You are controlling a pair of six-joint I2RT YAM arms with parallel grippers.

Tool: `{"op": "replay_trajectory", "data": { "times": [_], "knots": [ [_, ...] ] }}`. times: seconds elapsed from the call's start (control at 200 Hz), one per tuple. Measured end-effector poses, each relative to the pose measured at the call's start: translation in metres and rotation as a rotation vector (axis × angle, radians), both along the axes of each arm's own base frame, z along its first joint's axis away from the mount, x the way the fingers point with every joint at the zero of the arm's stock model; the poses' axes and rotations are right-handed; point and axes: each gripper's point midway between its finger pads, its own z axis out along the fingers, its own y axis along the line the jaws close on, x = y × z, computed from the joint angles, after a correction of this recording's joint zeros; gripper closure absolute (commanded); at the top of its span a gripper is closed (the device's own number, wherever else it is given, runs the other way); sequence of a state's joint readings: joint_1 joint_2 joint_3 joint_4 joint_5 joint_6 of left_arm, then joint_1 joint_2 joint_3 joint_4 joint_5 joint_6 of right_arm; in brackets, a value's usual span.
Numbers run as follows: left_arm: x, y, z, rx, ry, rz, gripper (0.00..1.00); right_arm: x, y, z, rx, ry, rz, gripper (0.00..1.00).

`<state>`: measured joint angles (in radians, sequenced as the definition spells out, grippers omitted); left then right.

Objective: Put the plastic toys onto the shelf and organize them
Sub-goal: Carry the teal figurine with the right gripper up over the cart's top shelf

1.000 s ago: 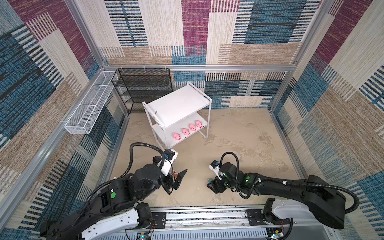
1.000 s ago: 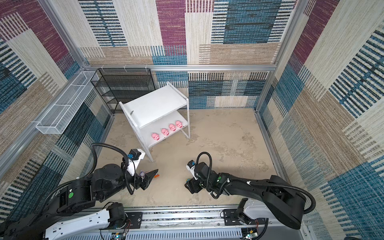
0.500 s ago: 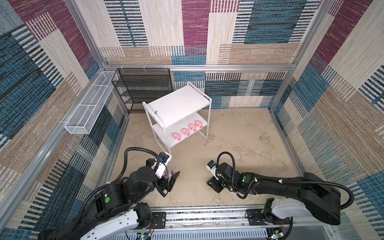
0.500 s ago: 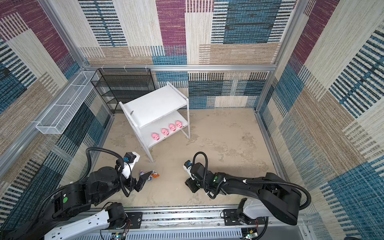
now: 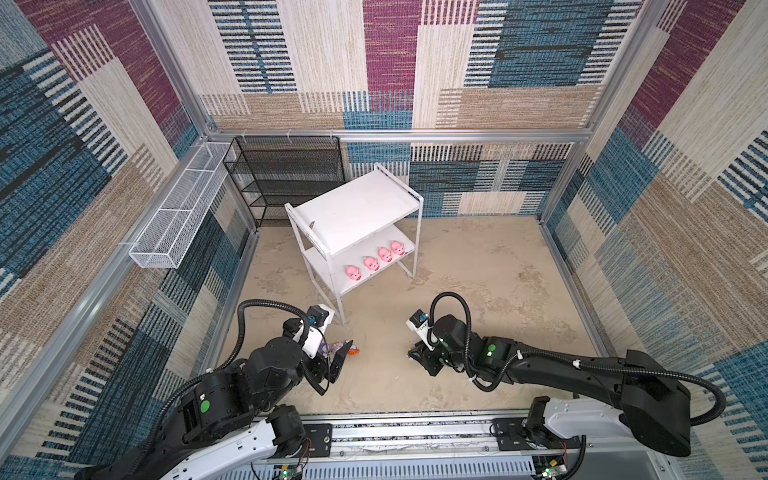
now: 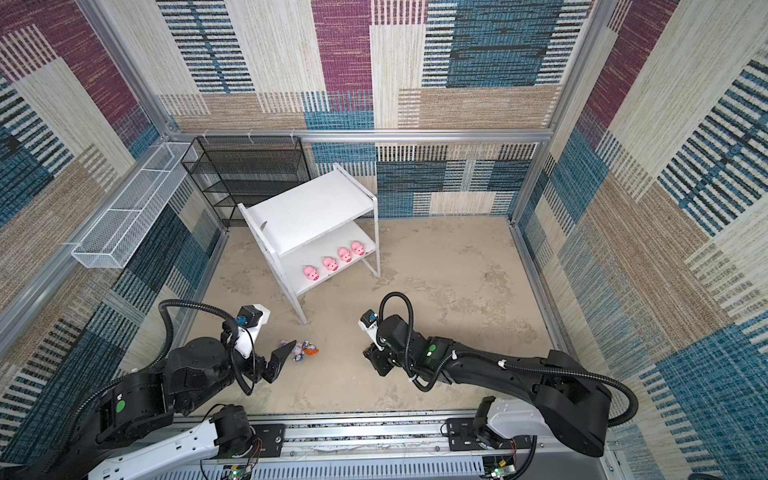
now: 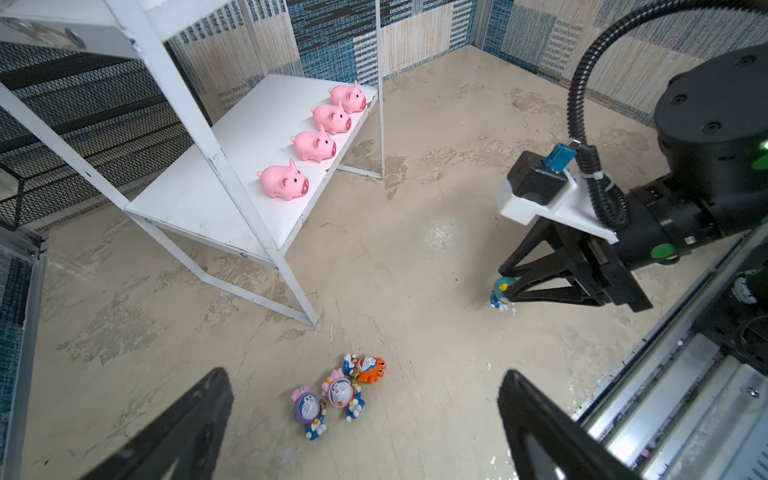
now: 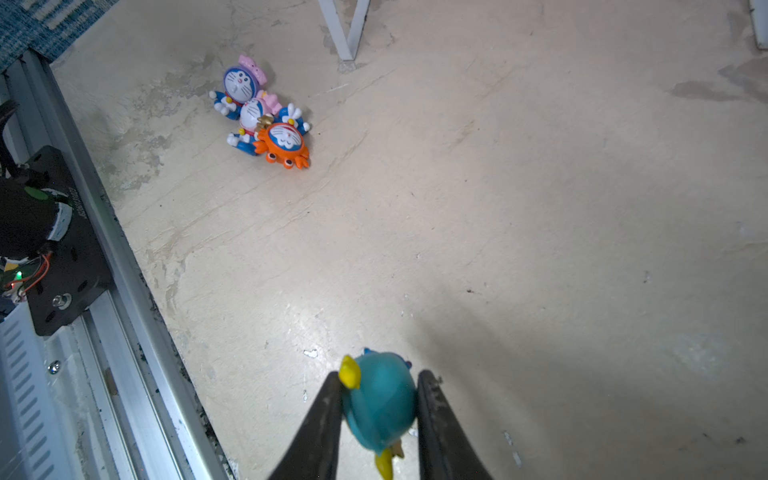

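Right claw (image 8: 379,376) grips figurine (image 8: 380,405); pigs (image 7: 312,144) shelved.

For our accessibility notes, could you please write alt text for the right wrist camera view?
The right gripper grips a blue-hooded figurine between its jaws, close to the camera. Beyond it, three more figurines lie clustered on the beige floor near a foot of the white shelf.

A black mesh rack (image 5: 291,178) stands in the back corner, just beside a long white wire basket (image 5: 174,220) along the side wall.
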<state>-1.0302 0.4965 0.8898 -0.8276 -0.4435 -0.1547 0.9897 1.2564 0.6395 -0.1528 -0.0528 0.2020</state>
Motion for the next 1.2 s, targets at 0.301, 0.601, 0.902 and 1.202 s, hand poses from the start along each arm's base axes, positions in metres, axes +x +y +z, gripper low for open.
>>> {"op": "replay_trajectory", "data": {
  "times": [0.301,0.601,0.902,1.202],
  "knots": [
    [0.001,0.013,0.006,-0.015,-0.034,0.045,0.01,0.046,0.035,0.128,0.088,-0.196,0.112,0.71],
    [0.000,0.021,0.009,-0.035,-0.057,0.063,0.01,0.101,0.075,0.259,0.107,-0.449,0.319,0.71],
    [0.000,0.023,0.009,-0.037,-0.061,0.066,0.01,0.141,0.116,0.300,0.081,-0.555,0.416,0.72],
    [-0.002,0.025,0.010,-0.051,-0.071,0.066,0.01,0.151,0.128,0.302,0.077,-0.573,0.446,0.72]
  ]
}}
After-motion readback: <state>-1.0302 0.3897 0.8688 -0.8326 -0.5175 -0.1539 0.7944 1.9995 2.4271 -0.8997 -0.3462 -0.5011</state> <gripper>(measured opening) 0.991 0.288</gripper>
